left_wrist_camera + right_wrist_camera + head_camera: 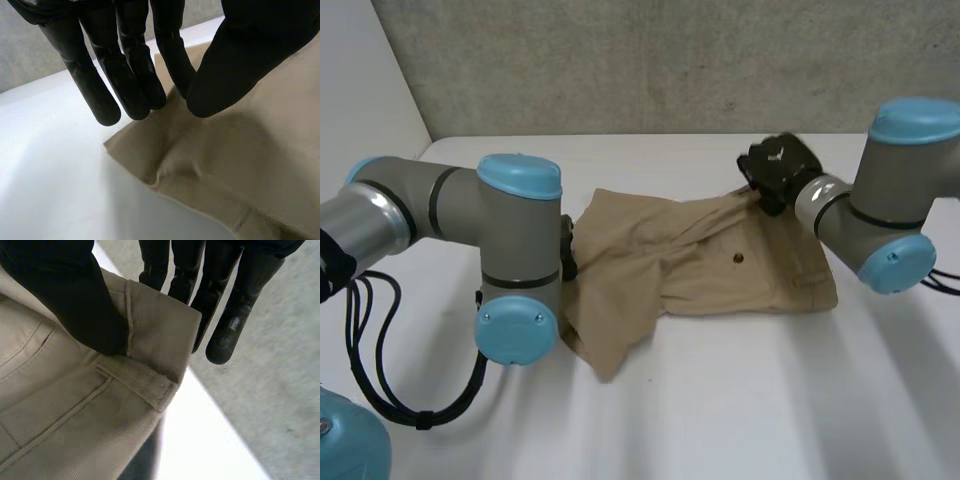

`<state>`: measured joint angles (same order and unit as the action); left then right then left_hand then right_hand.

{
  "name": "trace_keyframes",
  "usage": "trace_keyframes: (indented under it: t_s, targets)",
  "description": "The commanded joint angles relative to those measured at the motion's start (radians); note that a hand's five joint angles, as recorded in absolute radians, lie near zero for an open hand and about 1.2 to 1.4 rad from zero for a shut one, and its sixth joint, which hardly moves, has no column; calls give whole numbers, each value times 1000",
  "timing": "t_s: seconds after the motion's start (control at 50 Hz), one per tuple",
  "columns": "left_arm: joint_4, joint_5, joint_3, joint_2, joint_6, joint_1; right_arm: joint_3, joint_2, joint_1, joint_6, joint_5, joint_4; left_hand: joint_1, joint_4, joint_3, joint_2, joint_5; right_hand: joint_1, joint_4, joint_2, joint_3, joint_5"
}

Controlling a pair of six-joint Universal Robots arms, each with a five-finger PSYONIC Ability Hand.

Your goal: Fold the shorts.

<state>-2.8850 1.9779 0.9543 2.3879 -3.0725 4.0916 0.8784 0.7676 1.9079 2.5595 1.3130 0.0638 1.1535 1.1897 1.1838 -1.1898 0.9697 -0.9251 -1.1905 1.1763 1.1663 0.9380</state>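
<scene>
Tan shorts (pixel 720 260) lie rumpled across the middle of the white table (pixel 740 400), button up. My left hand (pixel 567 248) is at their left edge, mostly hidden behind my own left arm. In the left wrist view, the thumb (pixel 250 45) and one finger meet on a raised fold of the shorts (pixel 240 160) near a corner, pinching it. My right hand (pixel 778 168) is at the far right corner. There, the thumb (pixel 65 295) presses the waistband corner of the shorts (pixel 75 410) against the fingers behind it.
A grey wall (pixel 670 60) runs behind the table's far edge, just past the right hand. The left arm's elbow (pixel 518 260) stands close over the left side of the shorts. Bare table lies in front of the shorts.
</scene>
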Motion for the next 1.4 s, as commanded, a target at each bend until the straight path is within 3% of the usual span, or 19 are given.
trace_keyframes:
  t_s: [0.02, 0.14, 0.24, 0.3, 0.34, 0.36, 0.4, 0.46, 0.56, 0.66, 0.9, 1.06, 1.4]
  targets:
    - [0, -36, 14, -201, -61, 16, 31, 222, 8, -1, 46, 2, 243, 207, 213, -206, 252, -471, -206, 220, 230, 284]
    - [-7, -163, 18, -423, -210, 61, 40, 432, 7, 5, 81, 27, 243, 207, 213, -206, 252, -471, -206, 220, 230, 284]
    - [0, -260, 55, -552, -227, 82, 59, 547, 8, 13, 81, 137, 243, 207, 213, -206, 252, -471, -206, 220, 230, 284]
    - [0, -266, 130, -573, -206, 78, 95, 558, 10, 15, 84, 189, 243, 207, 213, -206, 252, -471, -206, 220, 230, 284]
    - [1, -266, 184, -581, -175, 70, 125, 558, 13, 16, 86, 200, -108, -144, -138, 144, -98, -471, -206, 220, 230, 284]
    - [1, -268, 239, -584, -129, 64, 149, 556, 17, 18, 92, 202, -417, -453, -447, 454, -408, -471, -206, 220, 230, 284]
    - [0, -264, 311, -584, -48, 49, 166, 552, 34, 19, 104, 200, -622, -658, -652, 658, -613, -471, -206, 220, 230, 284]
    - [0, -261, 404, -573, 82, 29, 172, 524, 100, 19, 181, 200, -734, -770, -764, 770, -725, -471, -206, 220, 230, 284]
    - [-2, -272, 503, -537, 247, -5, 146, 477, 152, 13, 288, 199, -702, -738, -733, 739, -693, -471, -206, 220, 230, 284]
    - [-3, -275, 549, -489, 305, -65, 140, 475, 178, 24, 298, 197, -667, -703, -697, 703, -658, -471, -206, 220, 230, 284]
    - [-97, -261, 540, -336, 333, -103, 97, 498, 267, 25, 308, 192, -667, -703, -697, 703, -658, -471, -206, 220, 230, 284]
    - [-102, -261, 480, -245, 466, -145, 50, 544, 302, 24, 330, 191, -670, -706, -700, 706, -661, -471, -206, 220, 230, 284]
    - [-237, -80, 469, -293, 603, -186, 33, 556, 396, 48, 353, 191, -755, -791, -785, 791, -746, -471, -206, 220, 230, 284]
